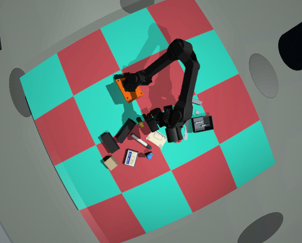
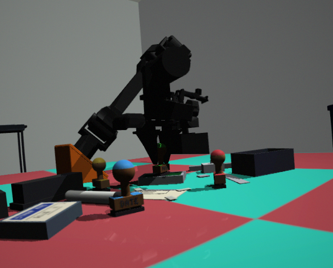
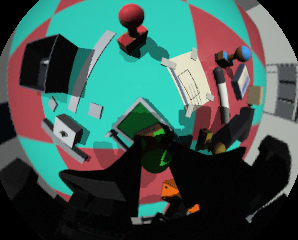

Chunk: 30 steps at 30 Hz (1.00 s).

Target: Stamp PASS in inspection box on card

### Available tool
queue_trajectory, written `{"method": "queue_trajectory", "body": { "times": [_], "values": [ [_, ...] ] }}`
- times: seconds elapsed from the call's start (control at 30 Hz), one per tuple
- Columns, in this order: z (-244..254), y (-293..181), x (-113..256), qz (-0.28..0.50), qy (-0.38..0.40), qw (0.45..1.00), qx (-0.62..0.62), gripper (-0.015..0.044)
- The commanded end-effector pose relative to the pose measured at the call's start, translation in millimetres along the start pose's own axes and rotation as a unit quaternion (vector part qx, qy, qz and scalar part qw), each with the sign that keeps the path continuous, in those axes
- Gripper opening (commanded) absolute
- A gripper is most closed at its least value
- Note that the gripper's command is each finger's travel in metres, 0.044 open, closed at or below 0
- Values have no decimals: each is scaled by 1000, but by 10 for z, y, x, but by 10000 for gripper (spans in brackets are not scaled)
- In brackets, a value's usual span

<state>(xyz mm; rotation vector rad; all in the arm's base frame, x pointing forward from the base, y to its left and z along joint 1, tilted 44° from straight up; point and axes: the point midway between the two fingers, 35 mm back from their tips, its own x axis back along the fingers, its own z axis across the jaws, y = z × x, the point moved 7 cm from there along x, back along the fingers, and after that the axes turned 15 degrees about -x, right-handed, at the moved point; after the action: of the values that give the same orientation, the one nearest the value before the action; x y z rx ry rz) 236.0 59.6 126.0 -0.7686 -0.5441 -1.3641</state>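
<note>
My gripper (image 2: 161,158) (image 3: 151,140) is shut on the green-topped PASS stamp (image 2: 160,168) (image 3: 155,161) and holds it upright. The stamp's base is low over the middle of the open green ink pad (image 2: 160,180) (image 3: 135,116). I cannot tell if it touches the pad. The arm hides pad and stamp in the top view. The cream card (image 1: 157,140) (image 2: 158,195) (image 3: 195,67) lies flat beside the pad, held by small tabs, with a printed box outline. I can make out no green print on it.
The red stamp (image 2: 217,157) (image 3: 131,16), blue DATE stamp (image 1: 148,156) (image 2: 124,173) and yellow stamp (image 1: 140,123) (image 2: 99,164) stand around the card. A marker (image 1: 141,141), a closed stamp-pad box (image 1: 130,158), black blocks and a dark bin (image 2: 244,164) lie near. Grey strips lie by the bin.
</note>
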Motion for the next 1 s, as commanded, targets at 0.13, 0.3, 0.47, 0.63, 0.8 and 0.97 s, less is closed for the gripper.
{"method": "queue_trajectory", "body": {
  "times": [0.13,0.3,0.47,0.63,0.8,0.97],
  "values": [
    [9,-1,3,0,3,1000,-1,0],
    [8,-1,28,0,3,1000,-1,0],
    [7,-1,51,0,3,1000,-1,0],
    [7,-1,75,0,3,1000,-1,0],
    [6,2,106,0,2,1000,-1,0],
    [3,8,185,0,2,1000,-1,0]
  ]
}}
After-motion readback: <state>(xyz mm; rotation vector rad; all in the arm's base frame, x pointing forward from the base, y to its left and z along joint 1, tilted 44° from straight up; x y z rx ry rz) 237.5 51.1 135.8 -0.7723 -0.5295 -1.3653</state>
